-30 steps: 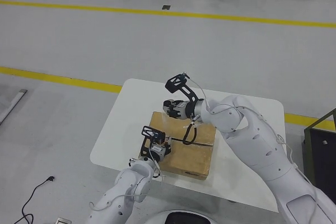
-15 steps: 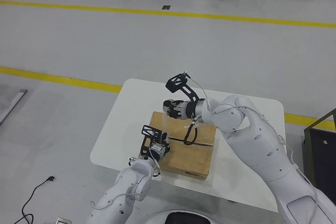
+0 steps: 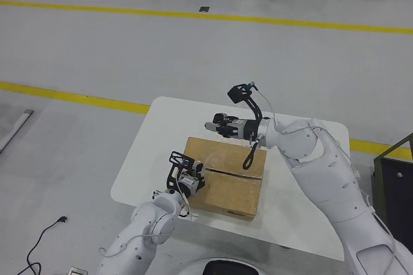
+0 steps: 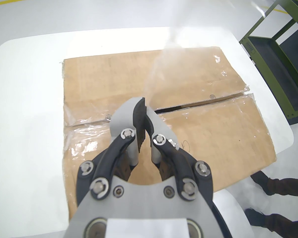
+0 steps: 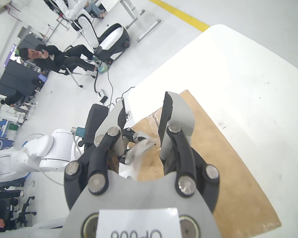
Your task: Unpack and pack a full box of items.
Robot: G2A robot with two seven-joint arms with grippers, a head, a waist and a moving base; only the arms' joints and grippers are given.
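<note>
Left end effector (image 4: pixel 143 105) is pinched narrow on a clear tape strip (image 4: pixel 159 65) with the box (image 4: pixel 213 134) just below its tips, right end effector (image 5: pixel 144 101) sits open over the box edge, so best peel steadily, low, along the seam.

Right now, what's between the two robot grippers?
The cardboard box's far flap, seen in the top view between the left gripper and right gripper. In the left wrist view, a clear tape strip rises from the shut left jaws.
</note>
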